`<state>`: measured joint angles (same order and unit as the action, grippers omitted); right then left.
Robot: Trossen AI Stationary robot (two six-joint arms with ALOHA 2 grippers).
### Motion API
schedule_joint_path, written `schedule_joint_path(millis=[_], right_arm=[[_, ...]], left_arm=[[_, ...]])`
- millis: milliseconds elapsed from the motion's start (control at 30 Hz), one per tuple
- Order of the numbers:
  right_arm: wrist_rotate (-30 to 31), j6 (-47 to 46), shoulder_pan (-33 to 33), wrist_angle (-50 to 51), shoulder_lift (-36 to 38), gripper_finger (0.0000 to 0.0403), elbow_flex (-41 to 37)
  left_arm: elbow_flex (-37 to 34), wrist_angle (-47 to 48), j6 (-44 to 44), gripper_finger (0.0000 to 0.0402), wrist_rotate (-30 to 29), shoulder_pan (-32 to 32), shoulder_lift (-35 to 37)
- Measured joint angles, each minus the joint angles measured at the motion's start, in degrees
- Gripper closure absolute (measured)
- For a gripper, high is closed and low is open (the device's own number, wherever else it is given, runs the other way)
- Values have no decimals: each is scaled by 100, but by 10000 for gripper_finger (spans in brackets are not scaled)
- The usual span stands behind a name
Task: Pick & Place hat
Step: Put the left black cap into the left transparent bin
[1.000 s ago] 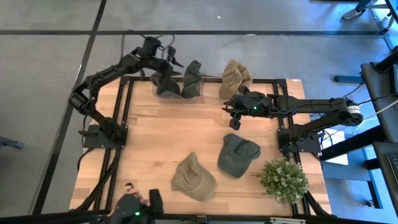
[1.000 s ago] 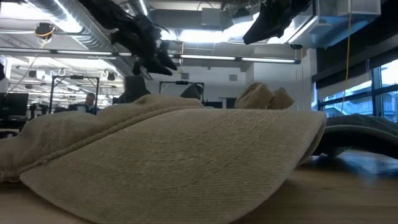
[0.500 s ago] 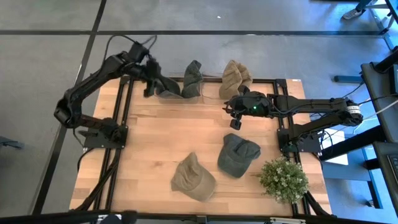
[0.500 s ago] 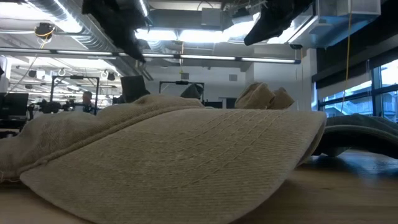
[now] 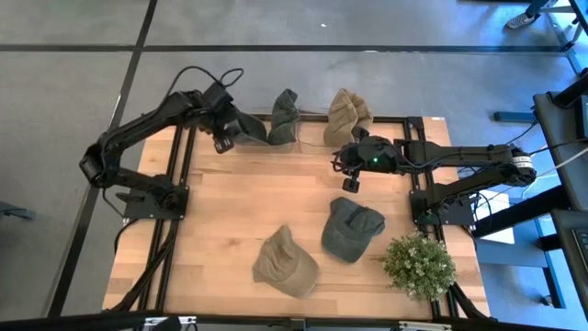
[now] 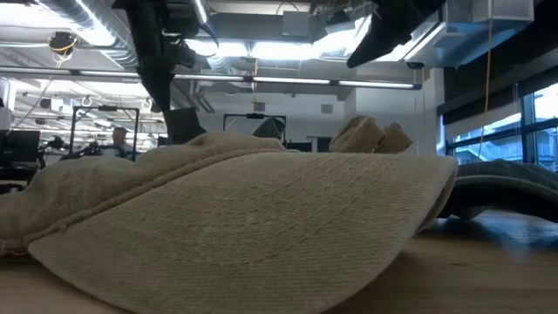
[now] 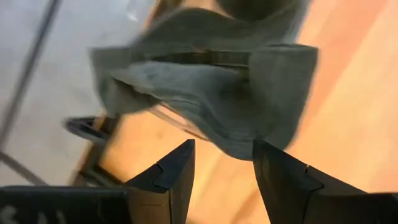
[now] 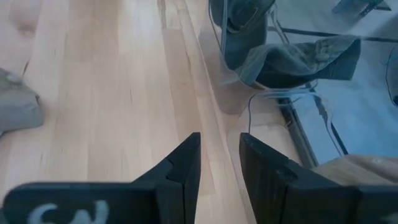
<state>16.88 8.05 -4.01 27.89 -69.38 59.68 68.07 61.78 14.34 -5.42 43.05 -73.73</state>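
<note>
The wooden surface (image 5: pixel 239 207) occupies the centre of the high view, enclosed by a black frame.

Both arms reach in from the sides. The left arm extends toward the far-left corner; the right arm extends across the far-right part of the surface.

A potted plant (image 5: pixel 419 265) stands at the near-right corner.

Two hats lie flat on the near half of the surface:
- the tan hat (image 5: pixel 284 263), nearer the front edge; it fills the low view (image 6: pixel 235 227);
- the dark green hat (image 5: pixel 352 228), just beside it toward the right arm.

Three more hats stand along the far edge:
- the grey hat (image 5: pixel 246 131) at the left, on a clear stand;
- the second dark hat (image 5: pixel 284 117) in the middle;
- the beige hat (image 5: pixel 347 113) at the right.

The left end effector (image 5: pixel 226 133) is at the left side of the grey hat. In the left wrist view its fingers (image 7: pixel 171 171) are spread apart, with the hat's lower edge (image 7: pixel 224 102) just ahead of the gap; contact cannot be confirmed.

The right end effector (image 5: pixel 350 180) hangs above bare wood between the beige hat and the dark green hat. Its fingers (image 8: pixel 184 163) are parted by a narrow gap and grip nothing.
</note>
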Motion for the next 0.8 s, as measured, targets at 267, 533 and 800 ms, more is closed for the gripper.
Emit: schedule_joint_path(millis=[267, 533, 800], right_arm=[[0, -4, 0, 194, 0, 292, 0], [-2, -34, 0, 527, 0, 292, 0], [-63, -114, 0, 525, 0, 292, 0]], left_arm=[[0, 275, -766, 247, -398, 9, -298], [-2, 188, -1025, 247, -274, -6, -634], [-2, -459, -1660, 247, -198, 176, -689]])
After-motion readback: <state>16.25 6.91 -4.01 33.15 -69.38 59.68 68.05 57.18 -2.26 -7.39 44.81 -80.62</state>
